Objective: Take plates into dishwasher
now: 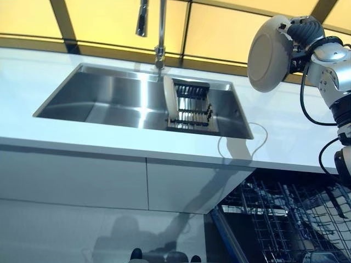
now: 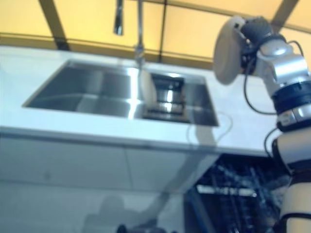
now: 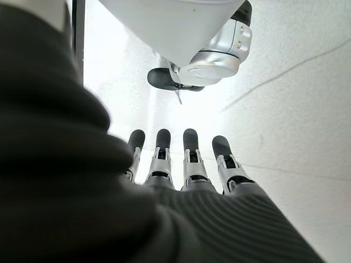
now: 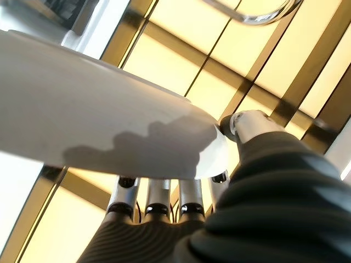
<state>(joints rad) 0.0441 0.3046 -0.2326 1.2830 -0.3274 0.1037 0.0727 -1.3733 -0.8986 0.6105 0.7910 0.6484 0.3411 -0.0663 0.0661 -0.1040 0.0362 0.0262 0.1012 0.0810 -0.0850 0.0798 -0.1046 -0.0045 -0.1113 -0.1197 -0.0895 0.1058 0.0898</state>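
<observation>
A white plate [image 1: 269, 55] is held up on edge above the right end of the counter, its underside facing the sink. My right hand [image 1: 305, 28] is shut on its rim. In the right wrist view the thumb [image 4: 245, 124] presses on one face of the plate [image 4: 98, 126] and the fingers [image 4: 159, 204] lie behind the other. A second white plate [image 1: 170, 98] stands upright in the black dish rack [image 1: 193, 105] inside the sink. My left hand [image 3: 186, 161] shows only in its wrist view, with straight fingers, holding nothing.
The steel sink [image 1: 104, 98] is set into the white countertop [image 1: 82, 142], with a tall faucet [image 1: 160, 33] behind it. The dishwasher's wire rack [image 1: 285, 219] stands open below the counter at lower right. White cabinet fronts [image 1: 71, 181] fill the lower left.
</observation>
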